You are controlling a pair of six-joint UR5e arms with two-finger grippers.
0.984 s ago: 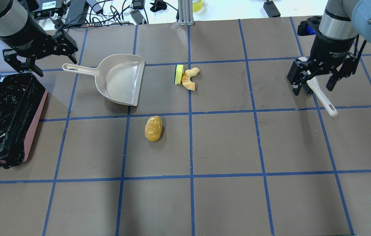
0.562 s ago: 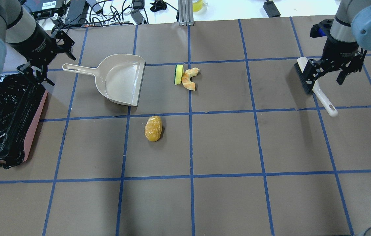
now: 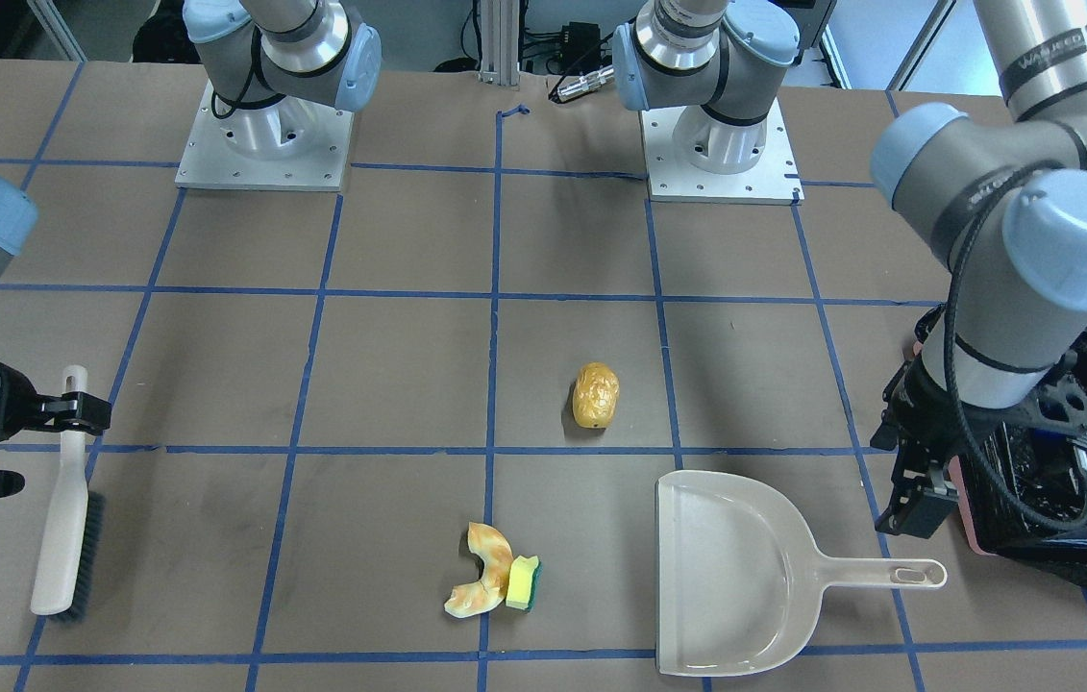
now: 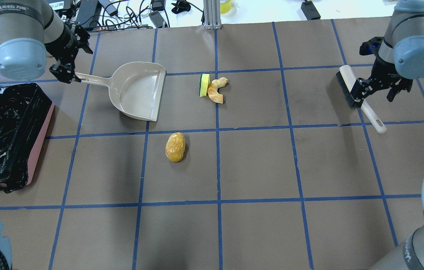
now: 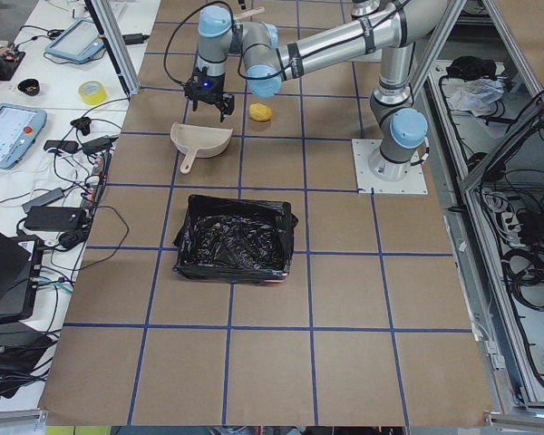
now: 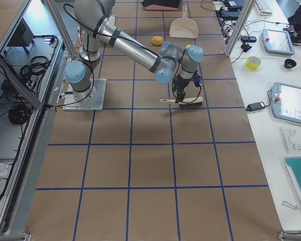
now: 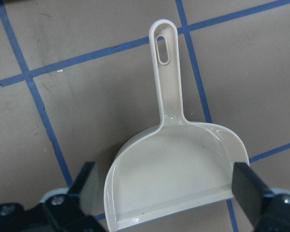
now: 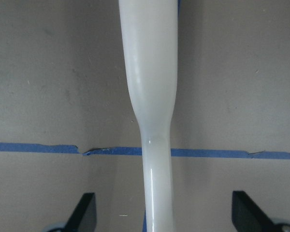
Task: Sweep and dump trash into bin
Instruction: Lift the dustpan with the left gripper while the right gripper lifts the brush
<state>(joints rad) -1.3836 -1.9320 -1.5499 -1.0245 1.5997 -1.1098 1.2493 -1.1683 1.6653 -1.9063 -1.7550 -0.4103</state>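
Overhead, the flat beige plastic dustpan (image 4: 137,92) lies on the brown, blue-taped table (image 4: 256,165) with its mouth toward the trash. The small yellow-and-green sponge block (image 4: 204,85) and the curved tan bread-like piece (image 4: 216,90) touch each other near the dustpan's lip. The golden-brown potato-like lump (image 4: 175,146) sits alone, near the lip's corner on the robot's side. The pink bin lined with glossy black plastic (image 4: 41,138) stands beyond the dustpan's handle end. The left gripper (image 4: 70,60) hangs at the handle's tip. The right gripper (image 4: 377,92) hangs over the white-handled, dark-bristled brush (image 4: 361,101), well apart from the dustpan, past the trash.

From across the table, both tools rest on the surface, neither lifted.

The end view on the robot's left shows no trash in the bin.

In the left wrist view the fingers (image 7: 84,186) are spread wide and hold nothing. They frame the dustpan's bowl, and the handle runs ahead.

In the right wrist view the fingers (image 8: 84,212) are likewise apart, with the brush handle centred between them, untouched.

The step in hand looks like taking up the tools. The left gripper would do best to shift onto the handle's straight stretch before closing. The right gripper can descend squarely and close firmly, so the brush will not twist while sweeping.
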